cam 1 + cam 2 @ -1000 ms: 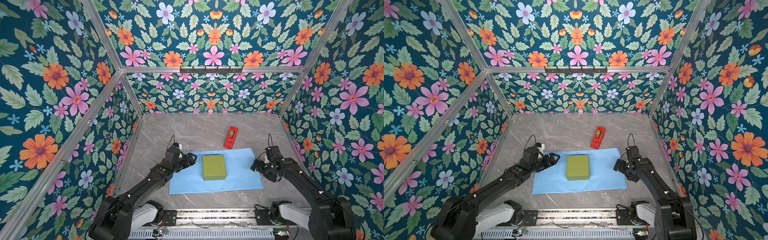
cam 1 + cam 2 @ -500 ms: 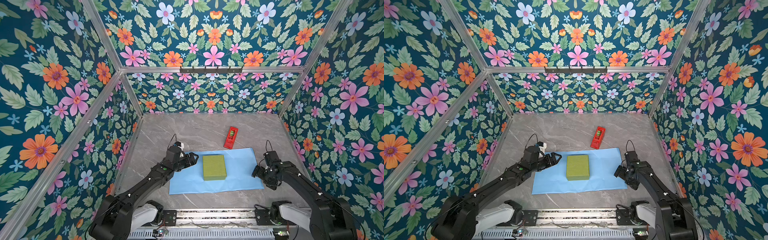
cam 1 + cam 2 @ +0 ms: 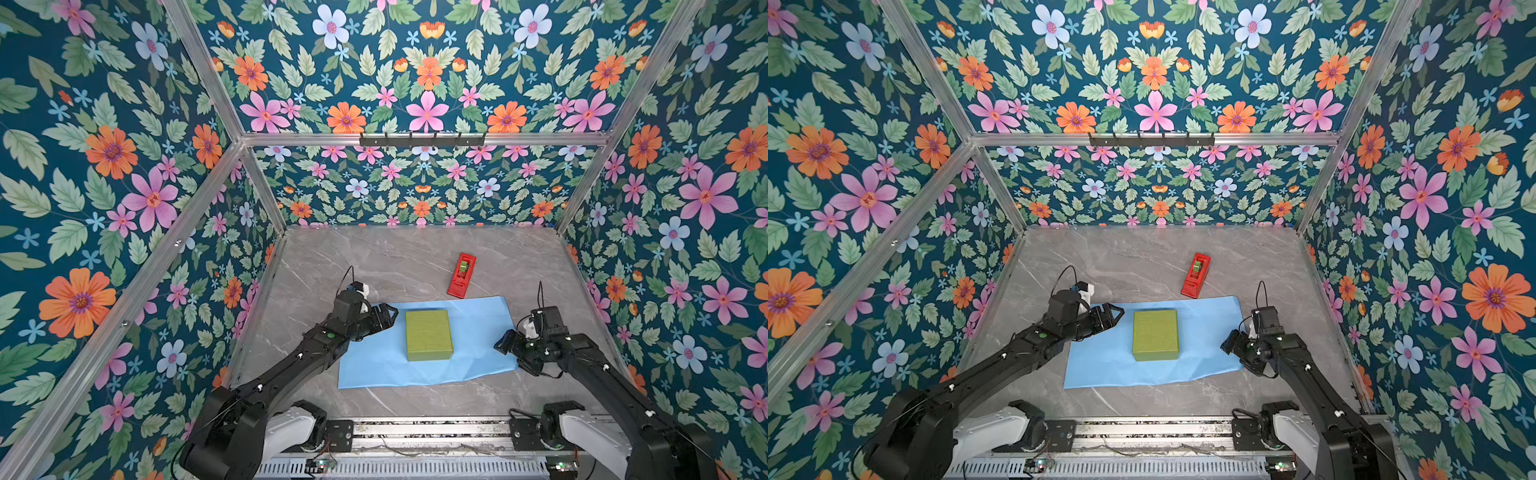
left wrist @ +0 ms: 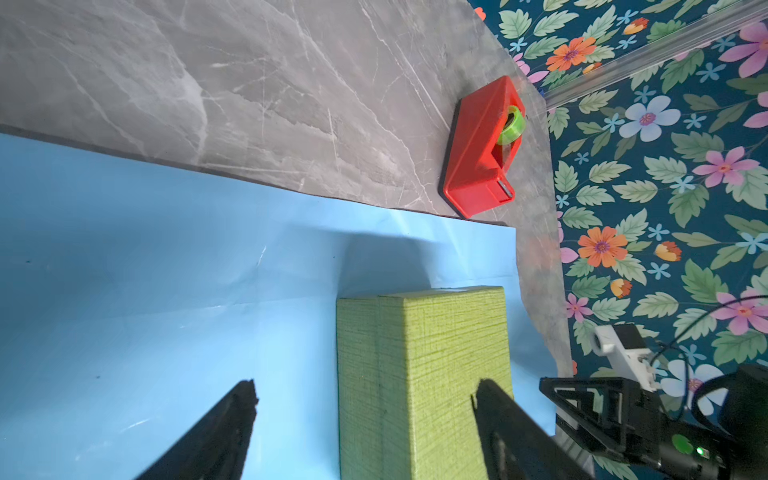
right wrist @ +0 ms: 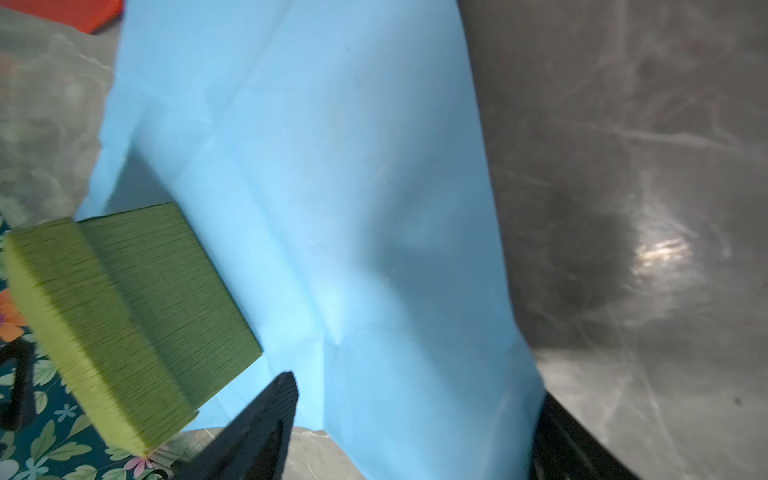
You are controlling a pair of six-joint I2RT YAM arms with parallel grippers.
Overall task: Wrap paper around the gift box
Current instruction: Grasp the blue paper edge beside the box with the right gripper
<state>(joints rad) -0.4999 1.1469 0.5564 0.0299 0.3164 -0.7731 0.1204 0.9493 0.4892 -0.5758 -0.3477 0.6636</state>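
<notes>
The olive-green gift box (image 3: 428, 334) (image 3: 1155, 334) lies flat on the middle of the light blue paper (image 3: 478, 332) (image 3: 1204, 328), which is spread on the table. My left gripper (image 3: 388, 318) (image 3: 1113, 318) hovers open over the paper's left part, just short of the box's left side. In the left wrist view the gift box (image 4: 436, 353) shows between and beyond the spread left gripper (image 4: 368, 395). My right gripper (image 3: 505, 343) (image 3: 1229, 343) is at the paper's right edge, open. In the right wrist view the paper (image 5: 332, 166) runs between the wide right gripper (image 5: 415, 407), unclamped.
A red tape dispenser (image 3: 461, 276) (image 3: 1196, 276) (image 4: 478, 145) with a green roll stands just beyond the paper's far edge. Floral walls close in the grey marble table (image 3: 374, 257) on three sides. The arm bases sit on a rail (image 3: 428, 430) at the front.
My right gripper has come nearer and leftward onto the paper's right edge, its jaws narrowing a little. The left gripper has stayed about where it was beside the box.
</notes>
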